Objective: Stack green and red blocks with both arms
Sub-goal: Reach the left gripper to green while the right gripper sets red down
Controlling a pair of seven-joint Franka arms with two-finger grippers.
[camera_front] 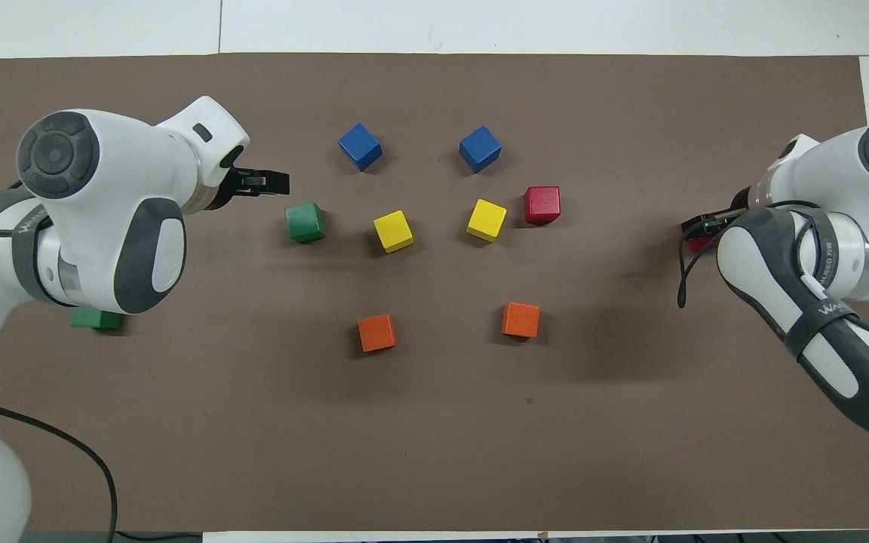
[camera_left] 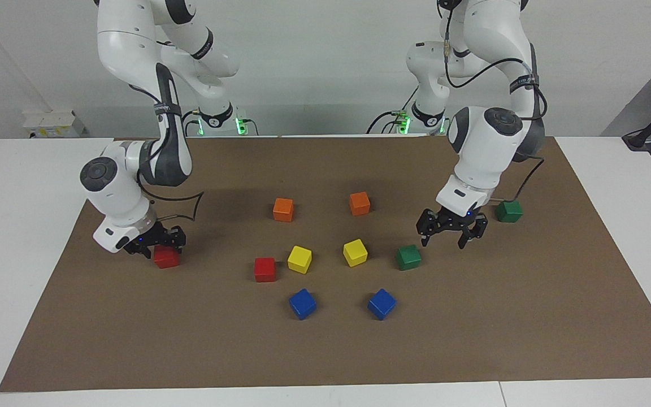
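One green block (camera_left: 408, 257) (camera_front: 305, 222) sits beside the yellow cubes. The other green block (camera_left: 508, 211) sits toward the left arm's end, partly hidden under the arm in the overhead view (camera_front: 95, 319). My left gripper (camera_left: 451, 232) (camera_front: 272, 181) is open and empty, raised over the mat just beside the first green block. One red block (camera_left: 264, 269) (camera_front: 541, 205) sits by the yellow cubes. The other red block (camera_left: 166, 257) (camera_front: 697, 242) lies on the mat toward the right arm's end. My right gripper (camera_left: 157, 242) (camera_front: 702, 225) is low, right over it.
Two orange cubes (camera_left: 283, 209) (camera_left: 359, 203) lie nearer the robots. Two yellow cubes (camera_left: 299, 259) (camera_left: 355, 252) sit between the red and green blocks. Two blue cubes (camera_left: 302, 303) (camera_left: 381, 303) lie farthest from the robots. All rest on a brown mat (camera_left: 472, 339).
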